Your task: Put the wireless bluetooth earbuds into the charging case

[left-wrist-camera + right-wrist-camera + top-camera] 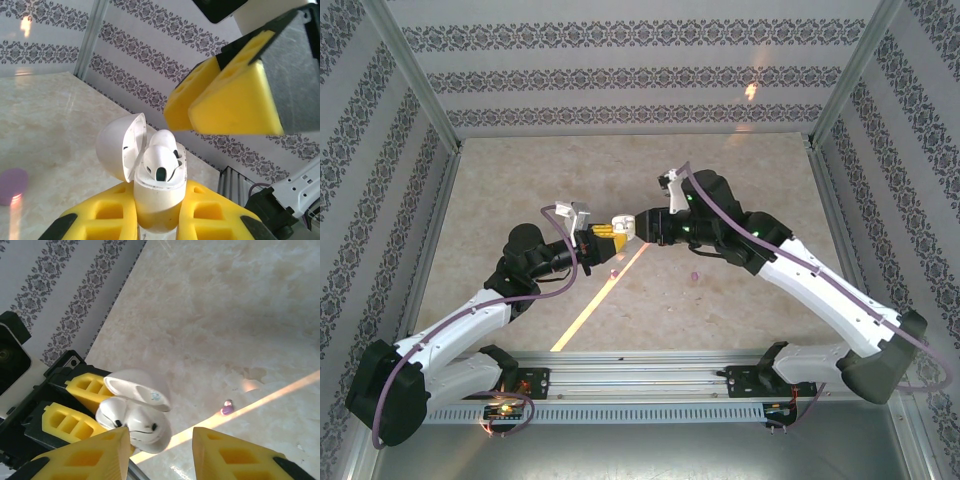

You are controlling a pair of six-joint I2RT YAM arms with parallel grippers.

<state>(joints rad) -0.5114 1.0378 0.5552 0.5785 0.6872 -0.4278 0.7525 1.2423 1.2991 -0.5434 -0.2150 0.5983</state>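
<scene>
Above mid-bench (pixel 520 180), the left end effector (pixel 600 236) pinches the white case (pixel 160 192) by its base. The lid (pixel 120 147) is swung open and two white earbuds (pixel 161 161) sit inside, tops protruding. The right end effector (pixel 160 452) hovers at the case's 3 o'clock in the top view, fingers spread, nothing between them. One small purple piece (pixel 227 407) lies on the bench at the case's 6 o'clock, another (pixel 695 275) at 4 o'clock.

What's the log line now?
left tool: shut on open white plastic charging case | white bean-shaped earbuds: in case | right tool: open, near case
</scene>
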